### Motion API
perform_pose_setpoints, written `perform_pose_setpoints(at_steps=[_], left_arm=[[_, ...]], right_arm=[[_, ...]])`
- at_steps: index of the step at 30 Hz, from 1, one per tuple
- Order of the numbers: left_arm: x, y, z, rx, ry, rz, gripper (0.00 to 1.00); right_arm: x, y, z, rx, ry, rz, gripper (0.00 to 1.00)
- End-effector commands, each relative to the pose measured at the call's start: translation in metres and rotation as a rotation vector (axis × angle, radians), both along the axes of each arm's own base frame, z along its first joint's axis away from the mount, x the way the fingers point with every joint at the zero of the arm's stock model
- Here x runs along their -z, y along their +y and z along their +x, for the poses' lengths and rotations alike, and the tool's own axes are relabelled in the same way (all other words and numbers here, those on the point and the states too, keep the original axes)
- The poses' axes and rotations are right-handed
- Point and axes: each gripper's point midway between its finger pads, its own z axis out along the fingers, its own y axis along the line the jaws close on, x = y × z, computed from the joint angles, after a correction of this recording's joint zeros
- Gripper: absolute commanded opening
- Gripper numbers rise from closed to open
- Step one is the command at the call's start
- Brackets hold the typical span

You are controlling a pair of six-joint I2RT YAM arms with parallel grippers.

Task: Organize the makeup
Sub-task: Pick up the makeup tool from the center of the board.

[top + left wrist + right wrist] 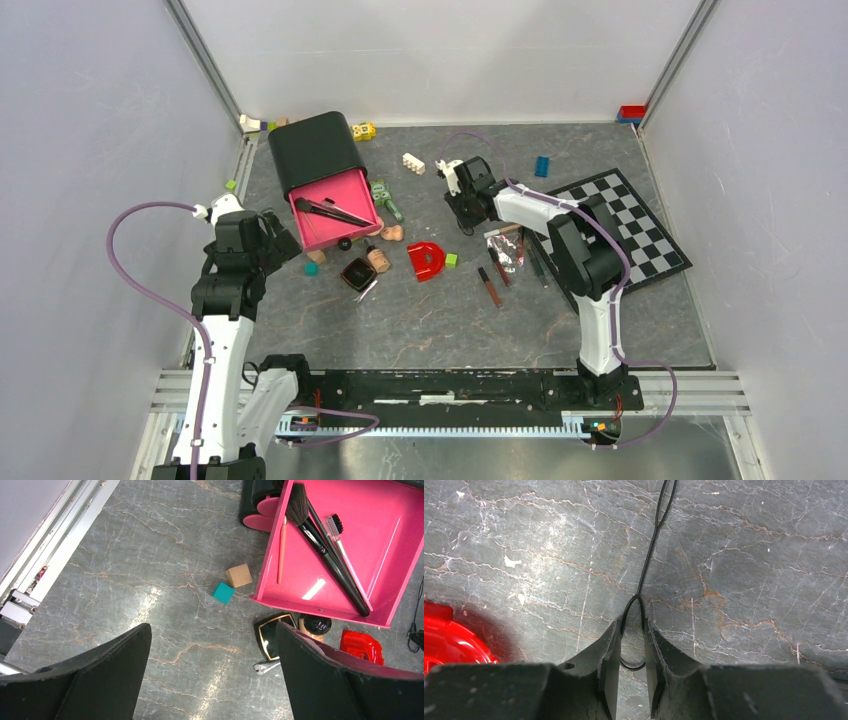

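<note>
My left gripper point(212, 630) hangs with its fingers spread wide over the veined grey stone-look table point(125, 555). The glossy pink plastic tray point(390, 530) holds four pieces: two black-handled brushes, one clear-stemmed spoolie brush point(335, 525) and one slim pink pencil point(282, 550). Just outside its lip I count one square black compact point(272, 640) edged in gold and one round black-capped bottle point(315, 625). Nearby are two blocks, one wooden cube point(238, 575) and one teal cube point(223, 592). My right gripper point(630, 630) is nearly pressed together, pinching a loop of one thin black cord point(651, 535).

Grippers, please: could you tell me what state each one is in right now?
Left gripper: open, holding nothing.
Right gripper: closed on a thin black cord.
</note>
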Motion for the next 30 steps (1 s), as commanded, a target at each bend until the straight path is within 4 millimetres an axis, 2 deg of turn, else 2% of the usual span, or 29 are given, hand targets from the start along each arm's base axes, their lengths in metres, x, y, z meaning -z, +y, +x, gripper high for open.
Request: perform_pose_setpoints(at_steps=[1,12,30], left_arm=[[-0.014,0.001,0.006,0.000,-0.053,0.005,1.00],[-0.014,0.001,0.005,0.000,-0.053,0.005,1.00],[-0.013,0.001,0.006,-0.001,-0.050,0.004,1.00]], right_arm=[[0.013,-0.014,-0.022,0.024,0.082,-0.034,0.28],[-0.022,-0.008,-0.013,0.022,0.013,0.007,0.30],[-0.060,0.001,-0.011,-0.002,-0.046,0.037,0.30]])
